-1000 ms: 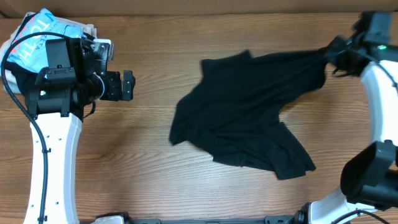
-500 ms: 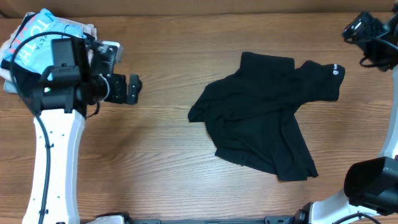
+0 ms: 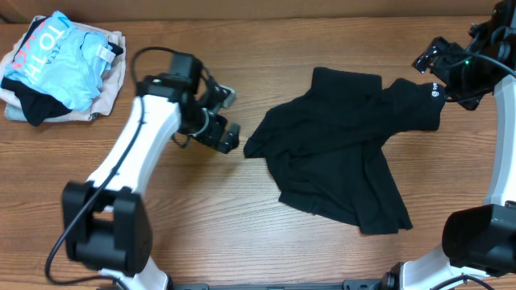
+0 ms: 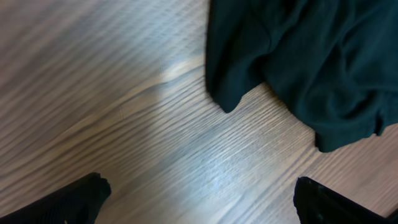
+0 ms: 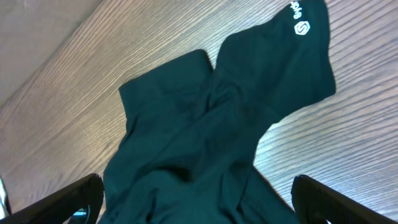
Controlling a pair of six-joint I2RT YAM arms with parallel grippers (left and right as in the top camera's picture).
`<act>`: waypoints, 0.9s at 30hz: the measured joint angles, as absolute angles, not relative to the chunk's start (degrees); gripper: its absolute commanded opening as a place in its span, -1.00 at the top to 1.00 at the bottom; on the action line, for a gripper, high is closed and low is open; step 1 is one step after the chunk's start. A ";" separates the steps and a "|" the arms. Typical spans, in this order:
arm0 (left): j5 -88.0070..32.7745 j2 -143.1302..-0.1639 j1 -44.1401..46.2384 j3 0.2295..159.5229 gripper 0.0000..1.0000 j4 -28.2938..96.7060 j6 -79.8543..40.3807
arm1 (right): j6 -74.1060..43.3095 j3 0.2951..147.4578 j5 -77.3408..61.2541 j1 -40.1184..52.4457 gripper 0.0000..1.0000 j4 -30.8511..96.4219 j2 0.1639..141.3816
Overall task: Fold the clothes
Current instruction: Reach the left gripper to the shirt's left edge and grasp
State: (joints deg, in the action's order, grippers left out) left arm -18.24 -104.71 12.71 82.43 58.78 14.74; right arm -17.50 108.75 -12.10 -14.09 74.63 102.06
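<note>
The black T-shirt [image 3: 343,157] lies crumpled on the wooden table, right of the middle, one sleeve with a small white logo [image 3: 433,91] pointing right. My left gripper [image 3: 230,129] stands open just left of the shirt's left corner. In the left wrist view that corner [image 4: 227,93] lies ahead of the open left gripper [image 4: 202,202], with bare wood between its fingers. My right gripper [image 3: 435,68] hovers open by the logo sleeve. In the right wrist view the shirt [image 5: 205,124] fills the space below the open right gripper [image 5: 199,202], apart from it.
A pile of other garments sits at the back left corner: a light blue one [image 3: 56,52] on top of a beige one [image 3: 109,72]. The table's back edge [image 3: 258,18] runs along the top, close behind the right arm.
My right gripper opened and let go of the sleeve; the shirt fell back into a heap. My left arm swung right, from beside the garment pile to the shirt's left corner.
</note>
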 measured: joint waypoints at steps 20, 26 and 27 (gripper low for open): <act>-16.95 -115.70 20.49 82.21 -0.29 43.44 14.87 | -14.96 103.96 -12.23 -13.34 -1.00 74.32 102.08; -16.95 -116.07 21.69 82.21 -0.18 43.18 15.00 | -14.94 102.50 -12.23 -13.34 -1.00 74.08 102.10; -16.93 -116.07 21.74 82.21 -0.17 43.20 15.03 | -14.94 102.50 -12.25 -13.34 -1.00 74.11 102.10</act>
State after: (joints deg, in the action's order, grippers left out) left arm -16.93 -116.07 21.74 82.21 43.20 15.03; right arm -14.94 102.50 -12.25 -13.34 74.11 102.10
